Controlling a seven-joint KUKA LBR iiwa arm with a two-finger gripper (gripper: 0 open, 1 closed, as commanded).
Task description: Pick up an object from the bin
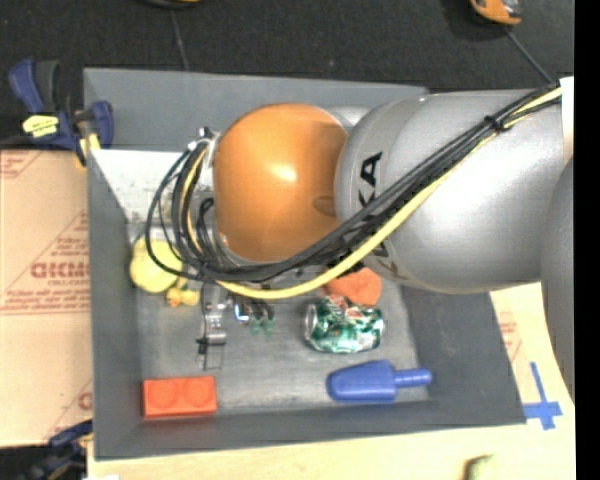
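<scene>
My gripper (213,334) comes down from under the arm's orange cover into the left middle of the bin, its tip just above the bin floor. A yellow rubber toy (150,269) lies just to its upper left, against the left wall. An orange-red two-stud brick (180,396) lies below it at the front left corner. To its right sits a crumpled green and white can (343,328). I see nothing held in the gripper.
A blue scoop-shaped thing with a short handle (376,381) lies at the front right. An orange lump (358,286) peeks out from under the arm above the can. The arm and its cables cover the back and right of the bin.
</scene>
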